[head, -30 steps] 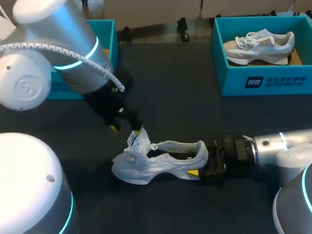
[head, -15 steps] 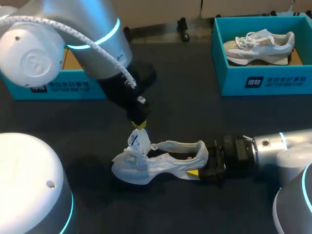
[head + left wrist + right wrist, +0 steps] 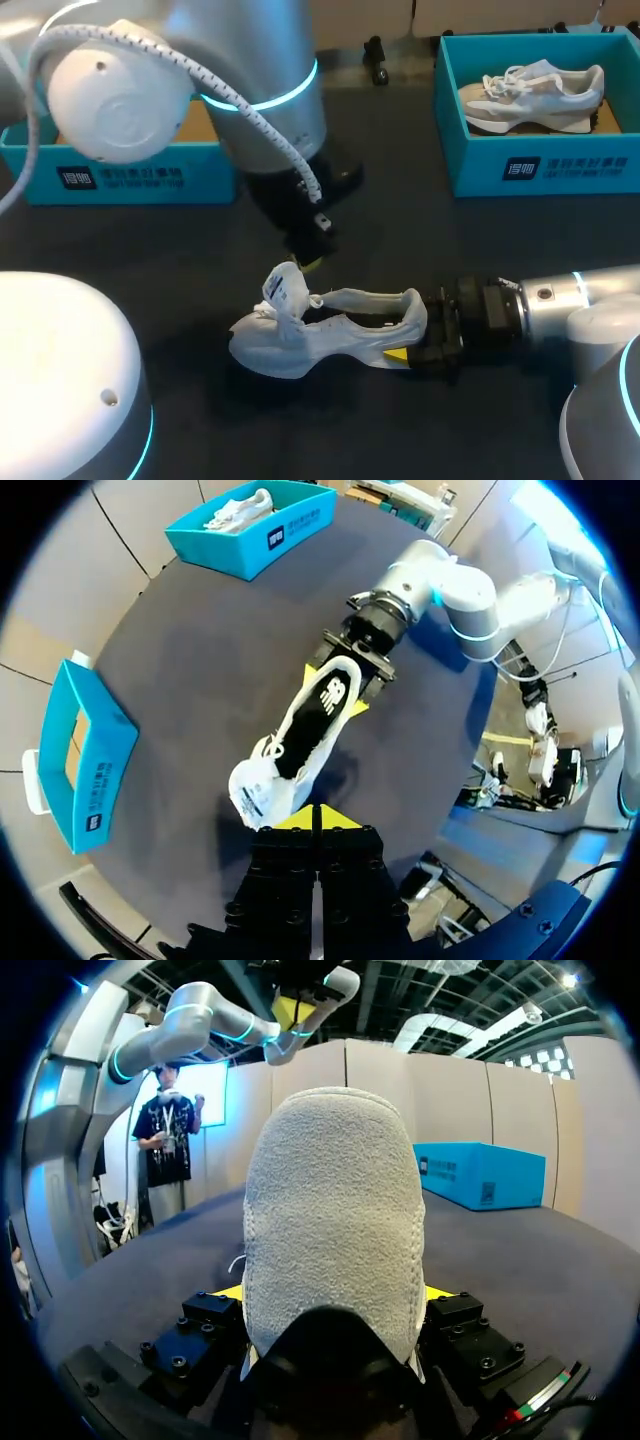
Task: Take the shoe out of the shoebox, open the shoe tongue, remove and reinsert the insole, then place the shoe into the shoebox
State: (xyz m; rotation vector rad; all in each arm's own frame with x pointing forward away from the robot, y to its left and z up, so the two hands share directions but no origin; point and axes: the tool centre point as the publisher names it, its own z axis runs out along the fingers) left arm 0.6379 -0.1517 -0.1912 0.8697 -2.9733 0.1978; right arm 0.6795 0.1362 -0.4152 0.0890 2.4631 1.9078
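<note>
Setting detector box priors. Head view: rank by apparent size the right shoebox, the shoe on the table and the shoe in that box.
1. right shoebox
2. shoe on the table
3. shoe in the box
The last sits farther from the camera, so the two shoes' true sizes may well match.

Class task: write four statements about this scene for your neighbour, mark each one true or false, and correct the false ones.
1. The right gripper holds the white shoe by its heel. True.
2. The white shoe lies inside a shoebox. False: it lies on the table.
3. The left gripper clamps the tongue. False: its fingers are shut on nothing, just above the tongue.
4. A second shoe sits in the right shoebox. True.
</note>
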